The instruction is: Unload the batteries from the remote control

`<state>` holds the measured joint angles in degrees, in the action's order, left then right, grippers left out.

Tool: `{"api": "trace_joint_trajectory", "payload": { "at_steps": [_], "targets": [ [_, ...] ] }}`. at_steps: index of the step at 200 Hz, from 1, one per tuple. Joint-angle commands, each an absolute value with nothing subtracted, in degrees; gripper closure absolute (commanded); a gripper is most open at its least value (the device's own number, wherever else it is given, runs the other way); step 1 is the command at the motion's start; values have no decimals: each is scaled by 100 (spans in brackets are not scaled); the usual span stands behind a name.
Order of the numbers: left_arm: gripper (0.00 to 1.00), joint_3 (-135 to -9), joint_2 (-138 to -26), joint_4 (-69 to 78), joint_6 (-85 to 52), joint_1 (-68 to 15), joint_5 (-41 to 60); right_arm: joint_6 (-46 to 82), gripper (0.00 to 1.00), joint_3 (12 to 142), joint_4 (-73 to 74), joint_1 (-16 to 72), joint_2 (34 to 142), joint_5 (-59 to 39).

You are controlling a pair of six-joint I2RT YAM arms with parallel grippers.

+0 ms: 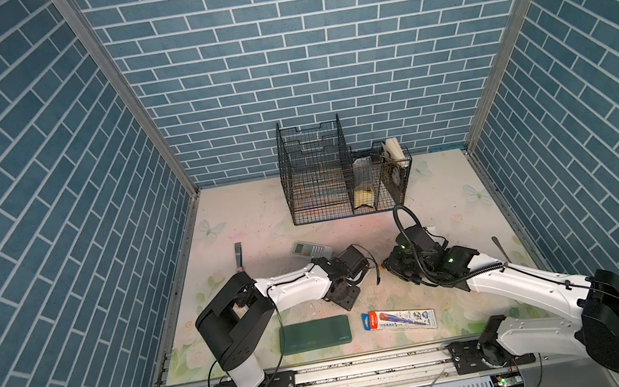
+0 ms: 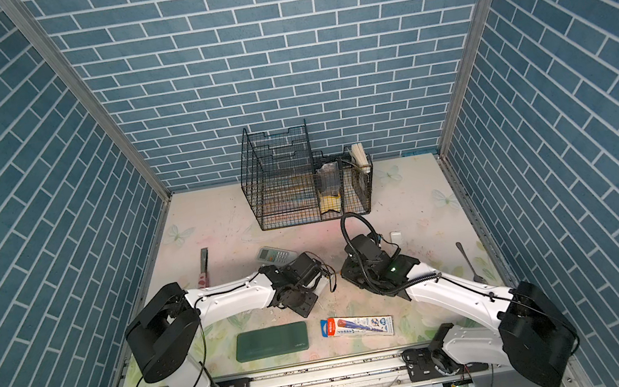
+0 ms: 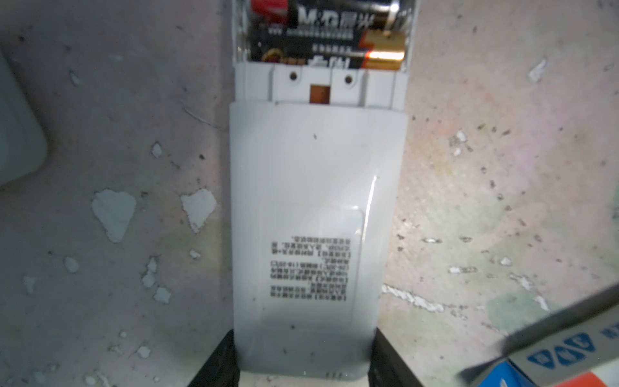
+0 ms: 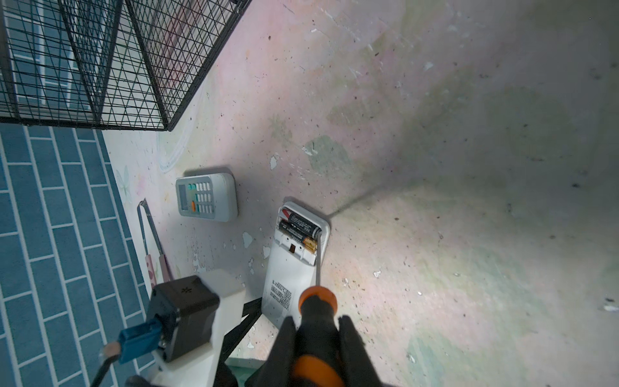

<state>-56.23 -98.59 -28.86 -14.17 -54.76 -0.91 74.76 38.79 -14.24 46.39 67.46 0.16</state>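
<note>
Worn floral tabletop [image 4: 435,234] under blue brick-print walls [image 4: 50,234], and we start close: right gripper [image 4: 316,338] is clamped on the orange-and-black-handled screwdriver [image 4: 317,296]. Its thin steel shaft points away along one long edge of the white plastic remote control [image 4: 288,278], which lies back-up, cover off. Left gripper [image 3: 303,351] pinches the remote's near end, jaws on both sides, steadying it. Farther out, two black cylindrical batteries [image 4: 299,224] with coppery-gold ends sit side by side in the uncovered far end, long axes across the remote, square to the shaft. Tip sits by the nearer battery's gold end; contact, can't tell. Right arm's tool is the one at the batteries, so I'd judge the prying falls to it, levering upward.
</note>
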Motion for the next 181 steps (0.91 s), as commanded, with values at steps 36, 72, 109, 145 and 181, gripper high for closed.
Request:
{"api": "trace_joint_trajectory", "payload": {
  "at_steps": [36,72,109,145,181],
  "targets": [
    [71,-5379,-10159,-2944,-1209,-5638,71,7473,100,3980,-1165,4614,6425,168],
    [72,-5379,-10170,-2962,-1323,-5636,-13,7406,100,4090,-1507,4609,6423,236],
    [73,-5403,-10196,-2962,-1565,-5635,-83,7348,100,4166,-1897,4614,6409,254],
    [74,-5431,-10256,-2933,-1723,-5638,-88,7406,100,4070,-2144,4623,6211,325],
    [74,-5476,-10283,-2969,-1713,-5635,-88,7415,100,3998,-1899,4623,6333,183]
  ]
}}
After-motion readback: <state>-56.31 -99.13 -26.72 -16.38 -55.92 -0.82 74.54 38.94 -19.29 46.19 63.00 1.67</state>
